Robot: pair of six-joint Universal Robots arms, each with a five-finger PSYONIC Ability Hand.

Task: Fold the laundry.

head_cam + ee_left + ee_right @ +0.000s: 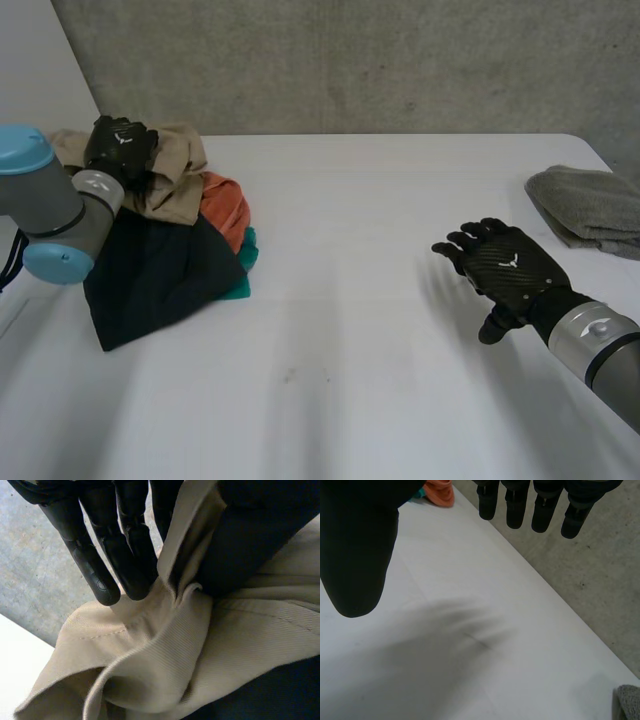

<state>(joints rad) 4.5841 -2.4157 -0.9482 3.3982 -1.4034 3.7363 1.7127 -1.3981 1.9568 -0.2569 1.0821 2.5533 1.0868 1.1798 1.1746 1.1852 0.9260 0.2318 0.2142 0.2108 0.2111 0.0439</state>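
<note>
Left hand [120, 148] pinches a tan cloth [165, 650] atop the laundry pile [185, 225]; right hand [510, 268] hangs over the tabletop [340, 320], fingers spread apart and holding nothing.
A fold of the tan cloth sits between the left hand's fingers [102, 565] and thumb, which hide part of it. Under it lie an orange cloth [222, 205], a mostly hidden green cloth [245, 262] and a dark cloth [150, 275], partly covered by the left arm. A grey towel [590, 208] is cut off at the far right.
</note>
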